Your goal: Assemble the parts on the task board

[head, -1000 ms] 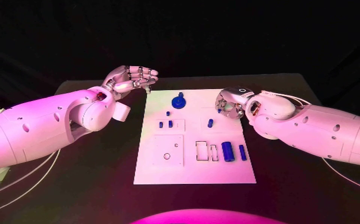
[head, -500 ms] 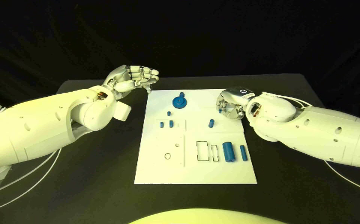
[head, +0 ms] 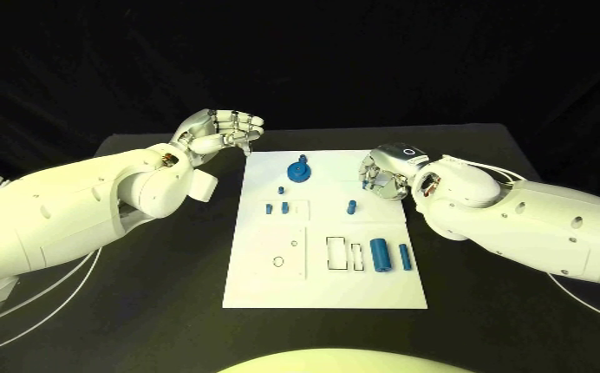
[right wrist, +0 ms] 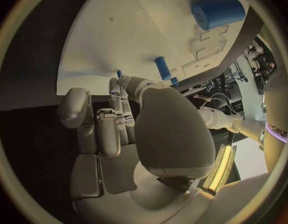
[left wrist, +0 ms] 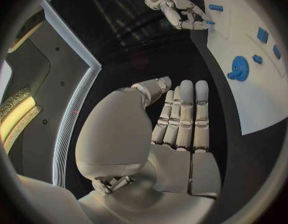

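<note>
The white task board (head: 325,286) lies mid-table. On it sit a blue gear (head: 297,170), several small blue pegs such as one at mid-board (head: 351,206), a thick blue cylinder (head: 379,254) and a slimmer one (head: 404,257). My right hand (head: 385,173) hovers over the board's far right edge, its fingertips pinching a small blue part (right wrist: 119,73). The same pinch is visible from the left wrist (left wrist: 208,22). My left hand (head: 226,131) is raised off the board's far left corner, fingers extended with nothing in them (left wrist: 181,119).
Rectangular slots (head: 336,251) and a ring-shaped recess (head: 277,260) mark the board's near half. Bare black table (head: 150,278) flanks the board on both sides.
The right forearm has moved only slightly while its hand stays at the board's far right edge. The left hand has not moved.
</note>
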